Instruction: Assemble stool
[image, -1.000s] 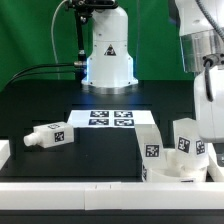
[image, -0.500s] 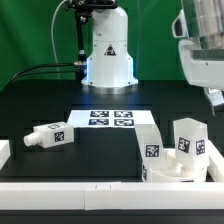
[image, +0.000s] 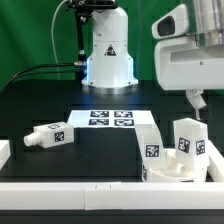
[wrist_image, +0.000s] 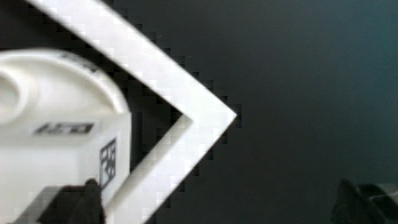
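The round white seat disc (image: 172, 168) lies at the exterior view's lower right, in the corner of a white rail. Two blocky white legs stand upright on it, one (image: 151, 143) on the left and one (image: 187, 136) on the right, each with a black-and-white tag. A third leg (image: 50, 135) lies loose on its side at the left. My gripper (image: 197, 101) hangs above and behind the seat, apart from it. In the wrist view the gripper (wrist_image: 222, 205) is open and empty, its fingertips (wrist_image: 71, 203) dark at the edges, with a tagged white stool part (wrist_image: 63, 115) beside them.
The marker board (image: 110, 118) lies flat on the black table in front of the robot base (image: 108, 55). A white rail (image: 80, 186) runs along the front edge, and its corner shows in the wrist view (wrist_image: 178, 100). A white block (image: 4, 152) sits at the far left.
The gripper has risen off the seat and legs. The stool parts have not moved.
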